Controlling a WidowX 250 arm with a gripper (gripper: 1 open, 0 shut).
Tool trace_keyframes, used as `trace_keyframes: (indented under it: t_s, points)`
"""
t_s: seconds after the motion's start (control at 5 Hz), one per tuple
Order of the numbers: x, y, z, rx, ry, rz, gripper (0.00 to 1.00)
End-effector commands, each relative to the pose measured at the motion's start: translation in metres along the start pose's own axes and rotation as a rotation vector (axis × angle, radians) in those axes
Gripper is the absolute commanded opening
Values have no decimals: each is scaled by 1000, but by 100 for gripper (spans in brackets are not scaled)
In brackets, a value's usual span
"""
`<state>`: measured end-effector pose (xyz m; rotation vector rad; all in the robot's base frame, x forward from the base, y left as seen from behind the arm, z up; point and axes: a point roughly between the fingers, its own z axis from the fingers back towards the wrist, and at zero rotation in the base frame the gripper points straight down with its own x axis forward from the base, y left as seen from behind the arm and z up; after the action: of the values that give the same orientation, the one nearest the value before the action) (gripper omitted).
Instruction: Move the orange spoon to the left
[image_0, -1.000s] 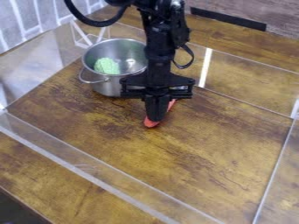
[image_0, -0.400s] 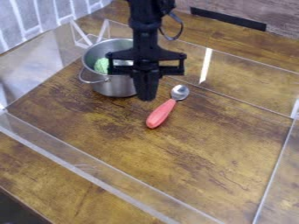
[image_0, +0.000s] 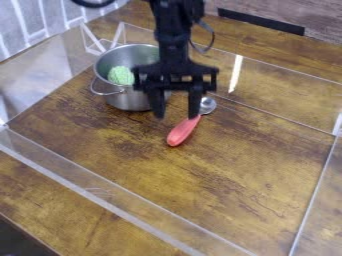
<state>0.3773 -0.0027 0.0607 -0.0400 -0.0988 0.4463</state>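
While gripper (image_0: 177, 99) hovers, pot (image_0: 118, 88) flanks orange spoon (image_0: 185, 129).

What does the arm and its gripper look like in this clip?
The arm is black all over, a slim column with dark cables looping near its top. The gripper is black too: a horizontal crossbar carrying two thin straight fingers. No markings or labels can be made out at this resolution.

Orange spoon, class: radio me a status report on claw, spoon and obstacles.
Claw open, pointing down above the spoon's upper end. Orange spoon flat on the table, not held. Steel pot to its upper left, apart from it.
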Motion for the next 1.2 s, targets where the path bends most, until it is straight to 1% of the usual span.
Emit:
trace_keyframes:
  t_s: [0.0,0.2,0.4,0.6,0.8,1.0]
  points:
    - [4,-11,-3,-33,-65,25,100]
    - [-2,-18,-14,-29,-60,52,100]
    - [0,-17,-7,-26,-62,87,0]
    - [2,-14,6,-20,-61,116,0]
    - [4,-12,29,-19,-57,130,0]
    - [-1,-17,47,-33,-63,129,0]
